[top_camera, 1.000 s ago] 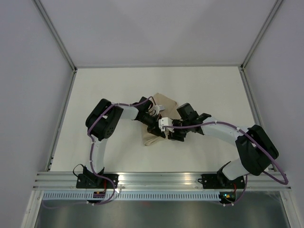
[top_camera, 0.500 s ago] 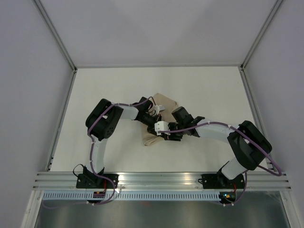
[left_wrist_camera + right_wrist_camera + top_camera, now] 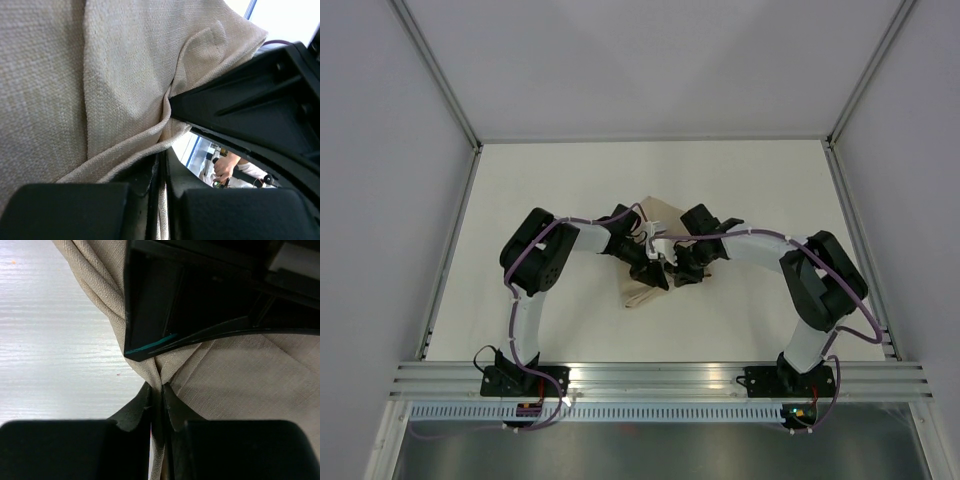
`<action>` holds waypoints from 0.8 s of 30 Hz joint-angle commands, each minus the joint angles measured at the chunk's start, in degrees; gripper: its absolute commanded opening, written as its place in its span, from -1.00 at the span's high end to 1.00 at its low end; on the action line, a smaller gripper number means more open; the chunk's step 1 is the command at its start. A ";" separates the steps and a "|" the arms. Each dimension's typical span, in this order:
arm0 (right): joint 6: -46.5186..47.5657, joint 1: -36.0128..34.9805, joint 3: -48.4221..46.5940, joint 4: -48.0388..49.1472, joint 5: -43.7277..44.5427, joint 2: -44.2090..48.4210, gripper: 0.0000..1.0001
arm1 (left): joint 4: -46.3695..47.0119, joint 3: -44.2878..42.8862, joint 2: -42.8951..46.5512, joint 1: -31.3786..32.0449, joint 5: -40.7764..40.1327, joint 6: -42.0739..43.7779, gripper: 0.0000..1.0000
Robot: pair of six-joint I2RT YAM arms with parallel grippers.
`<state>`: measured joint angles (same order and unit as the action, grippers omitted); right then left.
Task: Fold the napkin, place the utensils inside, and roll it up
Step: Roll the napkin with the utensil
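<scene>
1. The napkin (image 3: 638, 293) lies near the middle of the table (image 3: 540, 180), between the two arms. It is mostly flat and spread out, lifted and creased where the grippers meet over it. It is not a neat fold, nor a slim tube.
2. The left gripper (image 3: 161, 175) is closed, with a ridge of the tan cloth pinched between its fingers. Folds run up and away from the pinch in its wrist view.
3. The right gripper (image 3: 157, 405) is closed too, nipping a gathered pleat of the same cloth right against the left gripper's black body. The two holds sit almost touching.
4. No utensils show in any view, so I cannot tell whether they are tucked inside the cloth or lie elsewhere.
5. My judgement is that some folding or gathering is done, as several layers overlap. The roll itself is not finished, because the cloth is still mostly spread out. What remains is rolling it into a tube and confirming the cutlery is wrapped.
</scene>
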<state>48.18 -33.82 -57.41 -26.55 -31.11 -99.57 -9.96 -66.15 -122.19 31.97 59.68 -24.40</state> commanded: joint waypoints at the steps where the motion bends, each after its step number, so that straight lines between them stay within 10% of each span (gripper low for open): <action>1: 1.12 3.93 -6.30 -7.09 -3.86 -3.86 0.71 | 0.09 2.25 0.99 0.11 -2.82 -3.89 0.78; 24: 6.75 11.41 -32.58 -42.26 -14.68 -31.12 0.76 | 15.50 9.45 16.10 0.20 -18.71 -7.60 -0.02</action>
<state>52.49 -22.85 -87.68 -63.31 -48.47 -126.50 2.83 -57.52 -111.42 31.42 47.62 -33.65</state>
